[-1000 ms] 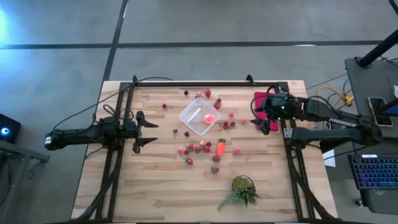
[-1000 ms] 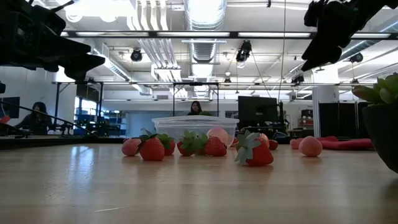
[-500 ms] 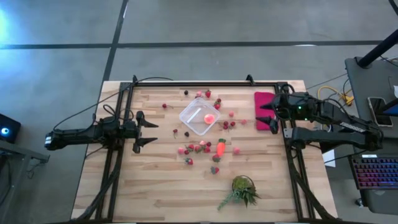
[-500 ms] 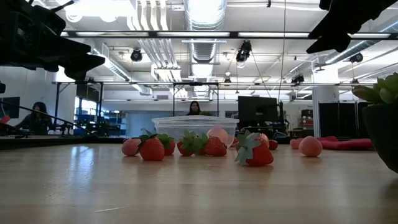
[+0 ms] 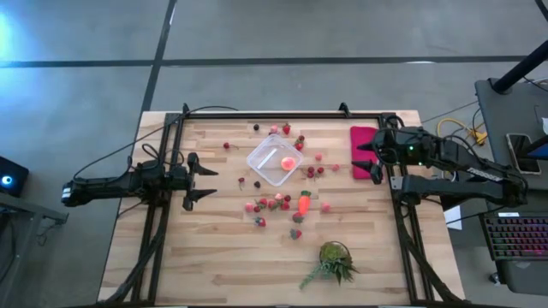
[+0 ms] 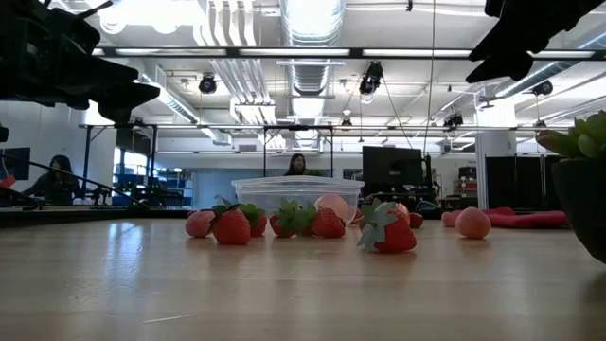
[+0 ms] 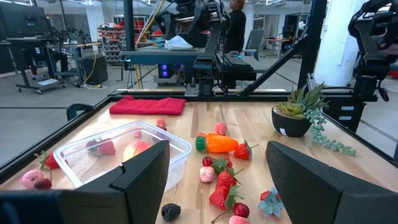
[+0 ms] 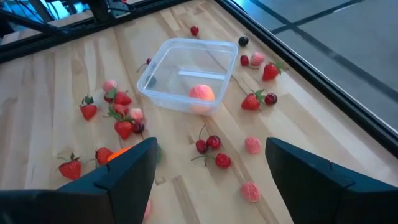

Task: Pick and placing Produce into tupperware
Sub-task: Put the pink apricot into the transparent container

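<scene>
The right gripper (image 5: 366, 162) hangs above the table's 3 o'clock edge with its 2 fingers (image 8: 311, 171) spread apart and nothing between them. It sits over the inner edge of the magenta cloth (image 5: 360, 139), which lies flat near the 2 o'clock side of the table (image 5: 214, 257).

The left gripper (image 5: 203, 178) hovers at the 9 o'clock side, fingers (image 7: 146, 171) also apart and empty, pointing toward the middle.

The tupperware (image 5: 276, 158) sits just toward 12 o'clock from the table's centre, turned like a diamond in the high view. 1 round pink-orange piece (image 8: 201, 93) lies inside it, and the left wrist view shows small red bits outside it through its clear walls.

The rest of the produce lies loose on the wood around the tub. A cluster of strawberries (image 5: 271, 204) sits at 6 o'clock from the tub, with the carrot (image 5: 304, 204) just beside it toward 3 o'clock and a pink piece (image 5: 326, 206) further that way. Cherries (image 8: 209, 144) lie between the tub and the right gripper. A few berries (image 5: 286, 129) lie at 12 o'clock from the tub, and a dark berry (image 5: 256, 127) near them. 1 red piece (image 5: 226, 145) lies apart at 10 o'clock.

A potted plant (image 5: 333, 259) stands near the 5 o'clock edge, well apart from the tub.

In the low view, the strawberries (image 6: 233, 225) stand in front of the tub (image 6: 296, 194), and a person (image 6: 59, 175) sits far behind in the room.
</scene>
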`<state>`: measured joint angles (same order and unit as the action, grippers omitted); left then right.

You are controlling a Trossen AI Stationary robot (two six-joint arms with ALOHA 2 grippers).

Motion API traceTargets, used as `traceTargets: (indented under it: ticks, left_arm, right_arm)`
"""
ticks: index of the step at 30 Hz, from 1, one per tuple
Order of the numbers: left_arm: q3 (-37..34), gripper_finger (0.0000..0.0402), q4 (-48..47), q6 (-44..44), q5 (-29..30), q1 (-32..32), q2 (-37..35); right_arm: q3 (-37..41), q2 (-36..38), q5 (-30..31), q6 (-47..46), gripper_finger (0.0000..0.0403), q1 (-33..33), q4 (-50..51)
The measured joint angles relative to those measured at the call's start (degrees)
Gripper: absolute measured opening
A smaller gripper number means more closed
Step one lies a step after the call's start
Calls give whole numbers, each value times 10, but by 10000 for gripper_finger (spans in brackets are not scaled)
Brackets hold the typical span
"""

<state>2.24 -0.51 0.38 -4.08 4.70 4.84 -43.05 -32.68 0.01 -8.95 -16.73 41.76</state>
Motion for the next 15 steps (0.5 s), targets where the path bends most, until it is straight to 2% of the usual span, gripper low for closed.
traceTargets:
  ticks: [15]
  left_arm:
    - [0,255,0,0,0,0,0]
  right_arm:
    - [0,46,0,0,287,0,10]
